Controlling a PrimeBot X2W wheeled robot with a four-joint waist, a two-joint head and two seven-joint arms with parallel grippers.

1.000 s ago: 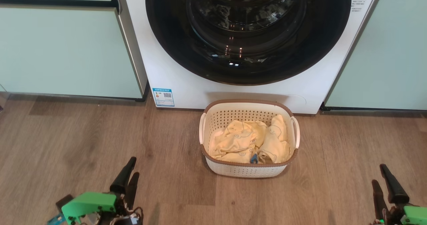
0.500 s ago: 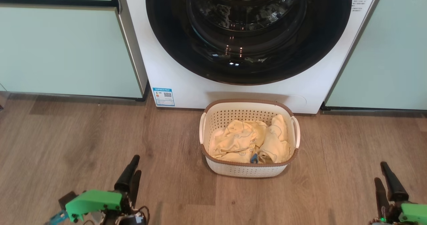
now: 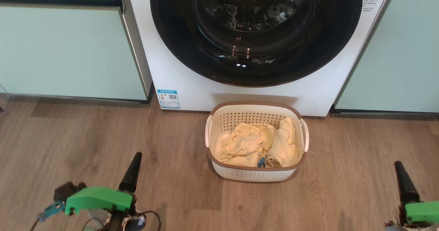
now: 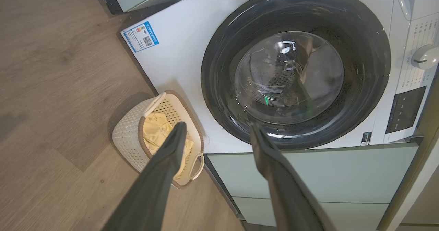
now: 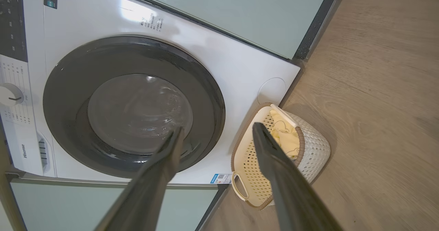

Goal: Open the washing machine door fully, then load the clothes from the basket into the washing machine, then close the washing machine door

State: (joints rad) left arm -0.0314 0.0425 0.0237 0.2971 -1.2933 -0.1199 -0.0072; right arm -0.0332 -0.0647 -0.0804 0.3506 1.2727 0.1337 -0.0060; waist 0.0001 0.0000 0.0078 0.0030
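Since the earlier frames both wrists have been rolled, so that in the head view each pair of fingers is now seen edge-on as one dark spike instead of two, with the tips raised a little. The left gripper (image 4: 217, 127) is spread wide with nothing between its fingers, and the right gripper (image 5: 216, 128) is likewise wide and empty. Both are held well above the wood floor (image 3: 103, 138), well apart from everything.

Farther on, the basket (image 3: 253, 174) is set on the floor just in front of the washing machine (image 3: 192, 87). The clothes (image 3: 253, 143) are heaped inside it, with a blue tag (image 3: 261, 162) showing at the near edge. The garments are judged light, soft and limp, and are best pinched at a raised fold. A trailing part is to be expected.

Behind, the washing machine door (image 3: 171, 35) is shut flush. It is judged stiff and latched, its glossy rim slippery. No handle recess can be made out.

The Hisense lettering (image 5: 23, 151) is read on the white front in the right wrist view. A blue sticker (image 3: 168, 99) with a QR code is fixed at the machine's lower left corner. Its print, and the small print at the upper right, are too small to be read.
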